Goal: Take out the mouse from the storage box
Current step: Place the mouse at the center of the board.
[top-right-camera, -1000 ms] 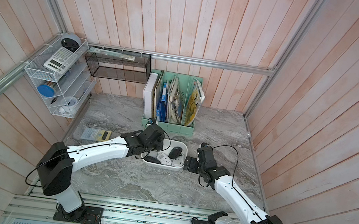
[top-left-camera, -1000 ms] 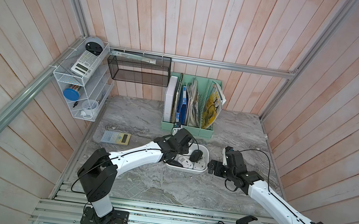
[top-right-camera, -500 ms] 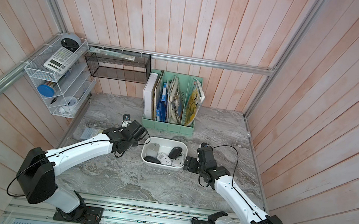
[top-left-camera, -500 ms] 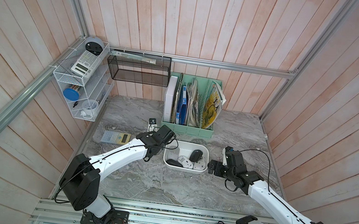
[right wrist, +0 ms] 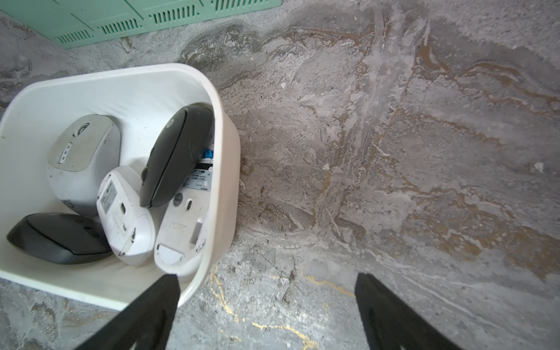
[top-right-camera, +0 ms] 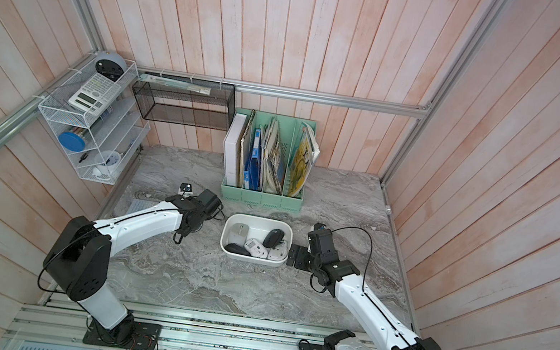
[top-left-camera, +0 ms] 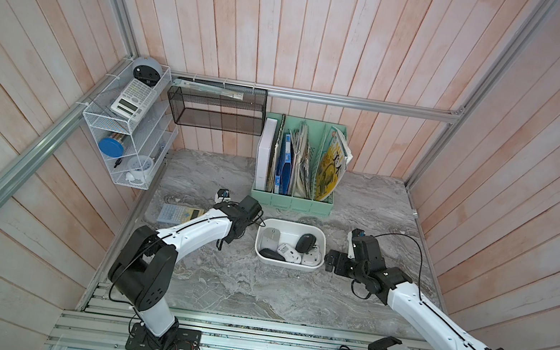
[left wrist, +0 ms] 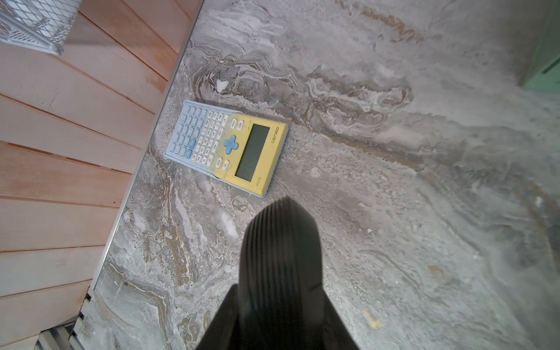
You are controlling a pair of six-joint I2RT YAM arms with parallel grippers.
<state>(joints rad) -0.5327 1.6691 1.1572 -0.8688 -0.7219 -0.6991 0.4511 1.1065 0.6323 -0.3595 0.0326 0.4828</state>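
1. Five computer mice lie in one shallow white plastic storage box (top-left-camera: 291, 225), which stands on the grey marbled bench (top-left-camera: 253, 292) between my two arms.
2. They are a pale grey mouse (right wrist: 81, 157) right way up, a black mouse (right wrist: 175, 154) leaning across a belly-up white mouse (right wrist: 185, 230), a second belly-up white mouse (right wrist: 124, 209), and a low black mouse (right wrist: 57, 238) in a corner.
3. My right claw (right wrist: 266, 275) stands wide apart and empty, just beside the box's end.
4. My left claw (left wrist: 278, 286) is clamped on a black, ribbed, round-tipped object (left wrist: 280, 236) outside the box, over bare bench. I cannot tell whether it is a mouse.
5. There are two calculators: a blue-and-yellow calculator (left wrist: 227, 148) flat on the bench and a white calculator (top-left-camera: 133, 99) on the white wire rack (top-left-camera: 119, 129).
6. One mint-green file holder (top-left-camera: 291, 202) holds books and papers, and one black mesh basket (top-left-camera: 216, 110) sits against the back wall.
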